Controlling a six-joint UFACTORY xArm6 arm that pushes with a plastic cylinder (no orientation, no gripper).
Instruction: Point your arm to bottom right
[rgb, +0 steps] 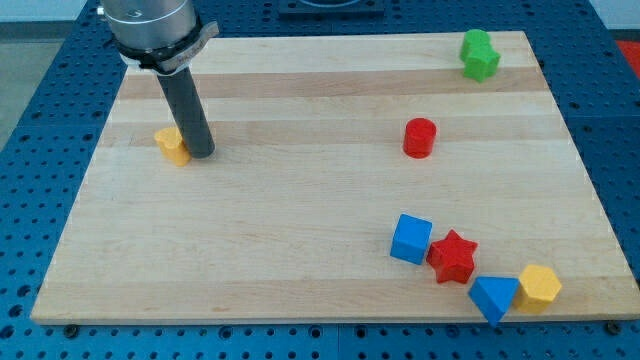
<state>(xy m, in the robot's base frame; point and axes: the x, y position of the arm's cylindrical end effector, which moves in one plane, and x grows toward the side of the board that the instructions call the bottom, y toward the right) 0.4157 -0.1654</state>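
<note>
My tip (201, 153) rests on the wooden board (300, 230) at the view's left, touching the right side of a small yellow block (172, 145). A red cylinder (420, 137) stands right of centre. A green block (479, 53) sits at the view's top right. At the bottom right lie a blue cube (411, 239), a red star (453, 256), a blue triangle block (494, 296) and a yellow hexagon block (539, 287), close together.
The arm's grey metal housing (150, 25) hangs over the board's top left corner. A blue perforated table (40, 120) surrounds the board on all sides.
</note>
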